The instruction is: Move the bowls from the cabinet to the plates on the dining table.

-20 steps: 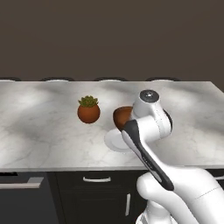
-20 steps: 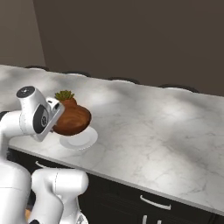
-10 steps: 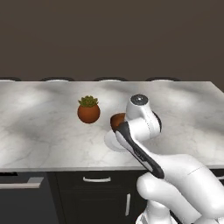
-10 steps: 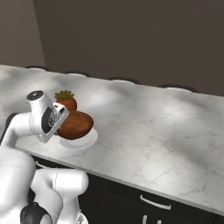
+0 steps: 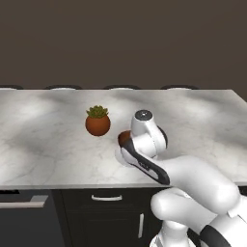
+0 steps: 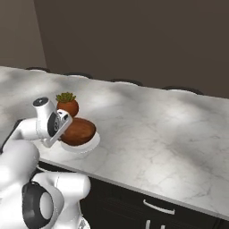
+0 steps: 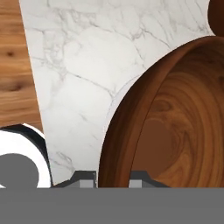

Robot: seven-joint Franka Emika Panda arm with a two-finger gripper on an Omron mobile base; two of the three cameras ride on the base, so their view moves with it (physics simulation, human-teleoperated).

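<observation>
my gripper [image 7: 113,178] clamped on the wood bowl's [image 6: 78,131] rim, bowl held just above a white plate [image 6: 91,144] (dining table [image 6: 170,134]); potted succulent [image 6: 67,103] just beside

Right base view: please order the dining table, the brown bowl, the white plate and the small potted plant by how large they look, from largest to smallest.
1. Dining table, by far the largest.
2. Brown bowl, partly hidden by the gripper.
3. White plate, mostly hidden by the bowl.
4. Potted plant, smallest, though it stands farther from the camera.
</observation>
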